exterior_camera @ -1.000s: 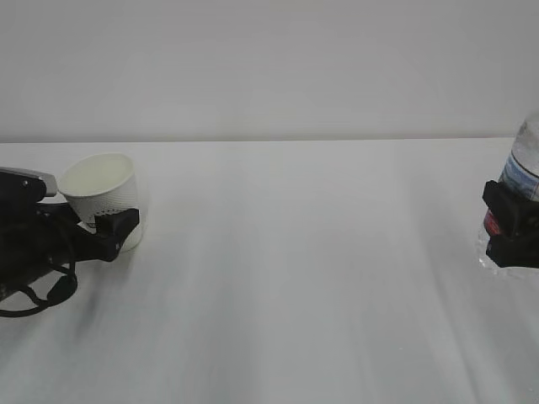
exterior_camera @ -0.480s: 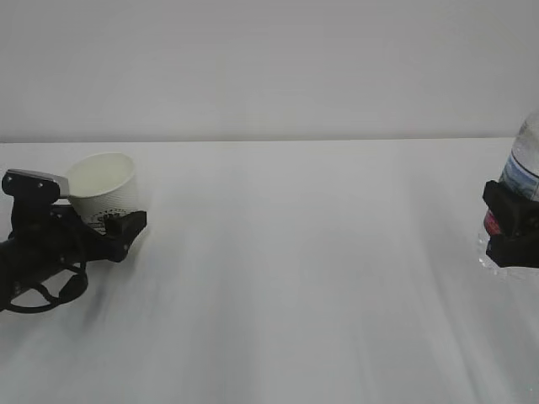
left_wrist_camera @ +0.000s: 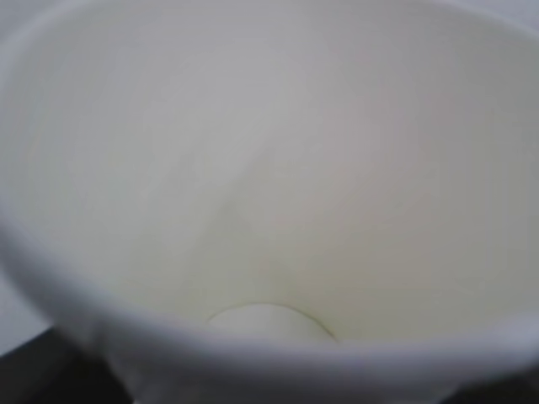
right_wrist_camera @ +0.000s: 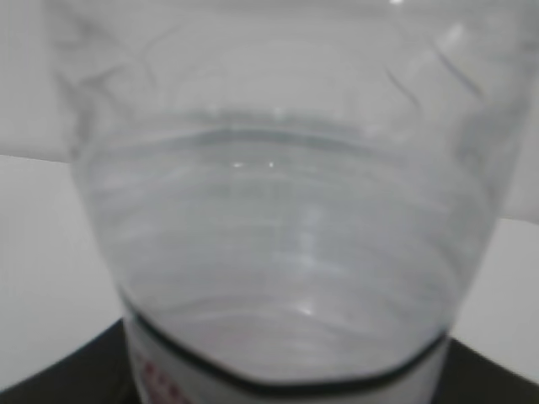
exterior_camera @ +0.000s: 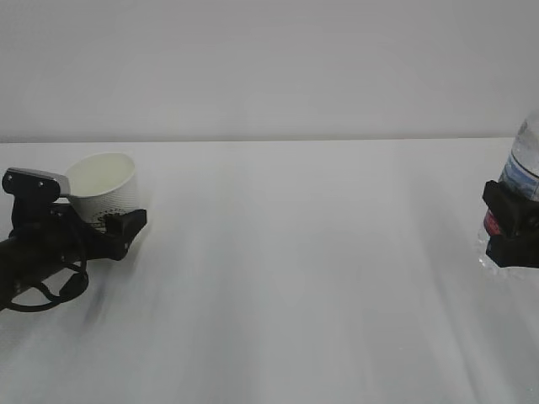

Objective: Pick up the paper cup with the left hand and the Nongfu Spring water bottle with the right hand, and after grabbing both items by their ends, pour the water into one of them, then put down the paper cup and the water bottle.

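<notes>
Black fingers [exterior_camera: 126, 225] of the left hand [exterior_camera: 108, 225] are spread wide around the tilted white tapered paper cup [exterior_camera: 103, 188], about to close on its lower body at the far left of the white table [exterior_camera: 303, 278]; its cream inside [left_wrist_camera: 278, 168] fills the left wrist view. At the right edge, the right hand [exterior_camera: 509, 227] clamps the label band of the tall clear plastic Nongfu Spring water bottle [exterior_camera: 524, 164], with water [right_wrist_camera: 286, 252] inside.

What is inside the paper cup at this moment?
The paper cup looks empty: the left wrist view shows its cream inner wall and part of the round bottom, with no liquid visible. The near rim covers the rest of the bottom.
</notes>
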Motion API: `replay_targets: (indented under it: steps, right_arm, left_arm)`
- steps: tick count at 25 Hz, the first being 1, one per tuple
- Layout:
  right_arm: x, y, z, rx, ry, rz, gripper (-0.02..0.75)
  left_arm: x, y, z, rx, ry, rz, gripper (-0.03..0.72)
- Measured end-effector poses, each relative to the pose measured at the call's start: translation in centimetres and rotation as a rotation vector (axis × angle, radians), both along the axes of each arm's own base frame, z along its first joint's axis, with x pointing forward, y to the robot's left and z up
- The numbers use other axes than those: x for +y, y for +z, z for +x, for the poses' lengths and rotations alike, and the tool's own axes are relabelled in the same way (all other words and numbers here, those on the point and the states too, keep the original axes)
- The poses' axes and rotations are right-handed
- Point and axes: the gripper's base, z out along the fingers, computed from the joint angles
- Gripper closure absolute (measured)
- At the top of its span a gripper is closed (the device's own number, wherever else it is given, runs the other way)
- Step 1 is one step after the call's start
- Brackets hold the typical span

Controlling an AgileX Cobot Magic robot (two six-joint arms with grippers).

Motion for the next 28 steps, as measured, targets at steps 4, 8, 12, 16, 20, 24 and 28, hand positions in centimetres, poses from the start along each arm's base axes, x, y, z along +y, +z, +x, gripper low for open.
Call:
replay_targets:
  steps: [4,8,12,16,20,24,28]
  right_arm:
    - [0.0,0.0,0.0,0.0,0.0,0.0,0.349]
    - [0.0,0.0,0.0,0.0,0.0,0.0,0.349]
    - [0.0,0.0,0.0,0.0,0.0,0.0,0.349]
    - [0.0,-0.2,0.0,0.011,0.0,-0.001,0.349]
    - [0.0,-0.6,0.1,0.027,0.0,-0.003,0.348]
    - [0.0,-0.7,0.1,0.03,0.0,-0.003,0.349]
    - [0.0,-0.7,0.1,0.03,0.0,-0.003,0.349]
  left_arm:
    - [0.0,0.0,0.0,0.0,-0.002,0.0,0.095]
    - [-0.1,0.0,0.0,0.0,-0.007,0.001,0.148]
    - [-0.3,0.0,-0.1,-0.001,-0.034,0.006,0.156]
    - [-0.6,0.0,-0.3,0.004,-0.069,-0.002,0.157]
    - [-0.9,0.0,-0.4,0.002,-0.118,-0.001,0.157]
    - [-1.3,0.6,-0.5,-0.017,-0.164,0.004,0.157]
    - [-1.6,0.8,-0.7,-0.01,-0.196,-0.017,0.158]
